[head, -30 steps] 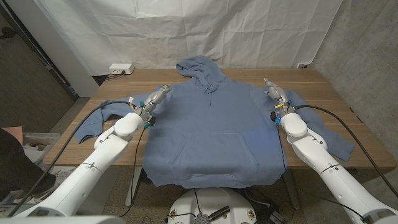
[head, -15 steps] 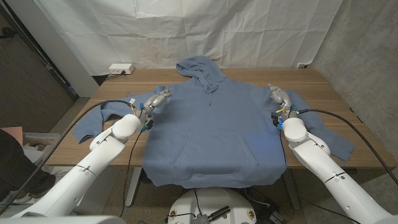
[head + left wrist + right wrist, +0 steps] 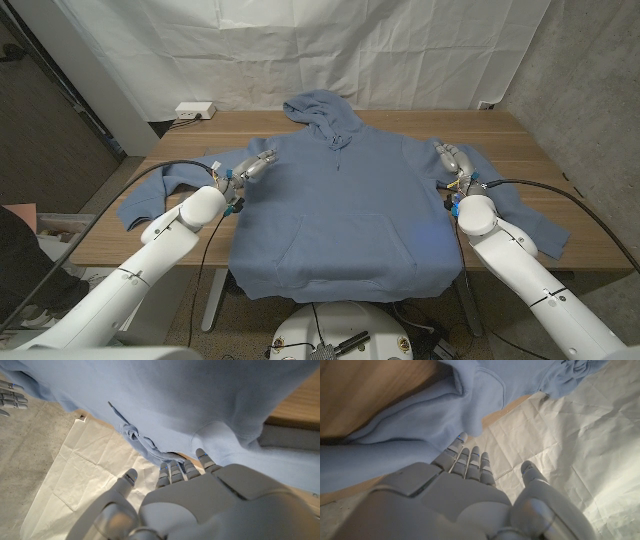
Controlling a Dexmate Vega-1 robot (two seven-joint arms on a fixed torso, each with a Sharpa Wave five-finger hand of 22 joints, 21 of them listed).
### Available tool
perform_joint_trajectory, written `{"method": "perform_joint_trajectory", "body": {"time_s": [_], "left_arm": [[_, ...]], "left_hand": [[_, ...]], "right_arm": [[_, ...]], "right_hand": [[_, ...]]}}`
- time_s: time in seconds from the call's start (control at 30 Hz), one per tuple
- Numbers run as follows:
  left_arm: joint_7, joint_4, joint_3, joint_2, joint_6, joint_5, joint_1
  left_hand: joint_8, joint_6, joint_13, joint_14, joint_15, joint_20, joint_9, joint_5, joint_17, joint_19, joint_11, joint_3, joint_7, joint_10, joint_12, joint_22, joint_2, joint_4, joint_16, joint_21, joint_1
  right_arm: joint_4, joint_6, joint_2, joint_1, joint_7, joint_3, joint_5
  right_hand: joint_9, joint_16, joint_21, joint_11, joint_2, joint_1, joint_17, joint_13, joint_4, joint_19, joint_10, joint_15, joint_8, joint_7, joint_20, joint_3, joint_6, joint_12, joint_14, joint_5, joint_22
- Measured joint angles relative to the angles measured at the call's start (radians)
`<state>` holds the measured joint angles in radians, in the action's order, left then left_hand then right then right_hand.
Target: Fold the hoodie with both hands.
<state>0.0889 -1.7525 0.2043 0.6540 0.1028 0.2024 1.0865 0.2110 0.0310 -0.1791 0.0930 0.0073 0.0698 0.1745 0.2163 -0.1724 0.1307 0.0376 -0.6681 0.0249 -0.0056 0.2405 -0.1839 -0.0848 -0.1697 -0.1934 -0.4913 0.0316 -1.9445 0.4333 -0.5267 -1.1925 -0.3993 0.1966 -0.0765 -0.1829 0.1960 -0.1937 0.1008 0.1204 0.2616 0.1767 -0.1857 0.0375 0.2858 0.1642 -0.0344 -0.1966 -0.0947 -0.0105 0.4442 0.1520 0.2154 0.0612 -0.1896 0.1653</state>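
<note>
A blue hoodie (image 3: 340, 215) lies face up and spread out on the wooden table (image 3: 500, 130), with its hood (image 3: 322, 108) at the far side and a sleeve out to each side. My left hand (image 3: 255, 166) is at the hoodie's left shoulder, fingers stretched out and holding nothing. My right hand (image 3: 451, 160) is at the right shoulder, fingers also apart and empty. The left wrist view shows my left hand (image 3: 175, 497) above the blue cloth (image 3: 200, 400) near the hood. In the right wrist view my right hand (image 3: 465, 495) is beside a sleeve fold (image 3: 420, 425).
A white power strip (image 3: 195, 110) sits at the table's far left corner. A white cloth backdrop (image 3: 300, 50) hangs behind the table. The left sleeve (image 3: 150, 195) and right sleeve (image 3: 530, 220) reach toward the table's side edges, and the hem hangs over the near edge.
Both hands have drawn back a little toward me along the hoodie's shoulders. The hoodie lies as before.
</note>
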Motion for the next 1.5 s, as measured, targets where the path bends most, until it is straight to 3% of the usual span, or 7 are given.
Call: {"method": "perform_joint_trajectory", "body": {"time_s": [0.33,0.7,1.03,1.07,1.3,1.33,1.5], "left_arm": [[0.02,-0.019,0.006,0.019,0.019,0.052,0.015],[0.044,-0.025,0.025,0.039,0.049,0.126,0.007],[0.078,-0.026,0.043,0.045,0.075,0.183,-0.012],[0.079,-0.026,0.043,0.045,0.075,0.184,-0.012],[0.1,-0.018,0.056,0.046,0.081,0.206,-0.029],[0.101,-0.008,0.063,0.045,0.081,0.207,-0.044],[0.113,-0.001,0.067,0.043,0.089,0.214,-0.052]], "left_hand": [[0.019,0.11,-0.005,-0.027,-0.027,0.001,0.0,0.0,0.0,-0.01,0.009,-0.004,-0.004,0.059,0.002,0.0,0.0,-0.004,0.0,0.0,0.0],[0.019,0.159,-0.005,-0.072,-0.032,-0.014,0.0,0.0,0.0,-0.026,0.012,-0.008,-0.009,0.109,0.011,0.0,0.0,-0.008,0.0,0.0,0.0],[0.019,0.168,-0.005,-0.081,-0.031,-0.016,0.0,-0.007,0.0,-0.027,0.011,-0.008,-0.007,0.121,0.011,0.0,0.007,-0.008,0.0,0.0,-0.007],[0.019,0.168,-0.005,-0.081,-0.031,-0.016,0.0,-0.007,0.0,-0.027,0.011,-0.008,-0.007,0.121,0.011,0.0,0.007,-0.008,0.0,0.0,-0.007],[0.007,0.162,-0.005,-0.081,-0.031,-0.021,0.005,-0.007,0.0,-0.032,0.011,-0.008,-0.013,0.121,0.007,0.0,0.007,-0.008,0.0,0.0,-0.007],[0.005,0.16,-0.005,-0.081,-0.031,-0.021,0.005,-0.007,0.0,-0.032,0.01,-0.008,-0.015,0.121,0.007,0.0,0.007,-0.008,0.0,0.0,-0.007],[-0.005,0.142,-0.005,-0.077,-0.027,-0.027,0.005,-0.007,0.0,-0.027,0.005,-0.005,-0.021,0.105,-0.005,-0.005,0.01,-0.011,0.005,0.008,-0.01]], "right_arm": [[-0.066,0.165,0.018,-0.012,-0.02,0.016,-0.062],[-0.097,0.29,0.04,-0.002,-0.016,0.027,-0.104],[-0.155,0.382,0.062,0.004,-0.024,0.048,-0.146],[-0.163,0.443,0.065,0.005,-0.025,0.05,-0.168],[-0.202,0.464,0.074,0.018,-0.02,0.065,-0.173],[-0.205,0.536,0.074,0.019,0.009,0.066,-0.189],[-0.225,0.582,0.079,0.026,0.028,0.079,-0.202]], "right_hand": [[-0.001,0.0,-0.006,-0.003,-0.029,0.008,0.0,0.0,0.021,0.039,0.036,0.004,0.0,-0.002,-0.011,-0.021,0.034,0.008,0.032,0.009,0.0],[-0.001,0.004,-0.01,0.005,-0.053,0.018,0.0,0.0,0.042,0.077,0.067,-0.006,0.0,-0.008,-0.013,-0.042,0.055,0.009,0.073,0.008,0.0],[-0.001,0.019,-0.021,0.014,-0.072,0.025,0.0,-0.003,0.07,0.171,0.17,-0.017,-0.015,-0.016,-0.046,-0.059,0.142,0.036,0.174,0.008,0.0],[-0.001,0.019,-0.021,0.014,-0.072,0.025,0.0,-0.003,0.071,0.18,0.182,-0.015,-0.015,-0.014,-0.044,-0.059,0.154,0.037,0.185,0.008,0.0],[-0.001,0.02,-0.021,0.015,-0.065,0.051,0.0,-0.003,0.083,0.215,0.222,-0.015,-0.022,-0.018,-0.055,-0.063,0.193,0.044,0.23,0.008,0.0],[-0.001,0.02,-0.024,0.014,-0.065,0.051,0.0,-0.003,0.083,0.216,0.228,-0.019,-0.022,-0.018,-0.056,-0.063,0.193,0.044,0.234,0.008,0.0],[-0.001,0.027,-0.029,0.023,-0.063,0.061,0.0,-0.003,0.095,0.241,0.249,-0.025,-0.022,-0.03,-0.07,-0.061,0.206,0.047,0.26,0.008,0.0]]}}
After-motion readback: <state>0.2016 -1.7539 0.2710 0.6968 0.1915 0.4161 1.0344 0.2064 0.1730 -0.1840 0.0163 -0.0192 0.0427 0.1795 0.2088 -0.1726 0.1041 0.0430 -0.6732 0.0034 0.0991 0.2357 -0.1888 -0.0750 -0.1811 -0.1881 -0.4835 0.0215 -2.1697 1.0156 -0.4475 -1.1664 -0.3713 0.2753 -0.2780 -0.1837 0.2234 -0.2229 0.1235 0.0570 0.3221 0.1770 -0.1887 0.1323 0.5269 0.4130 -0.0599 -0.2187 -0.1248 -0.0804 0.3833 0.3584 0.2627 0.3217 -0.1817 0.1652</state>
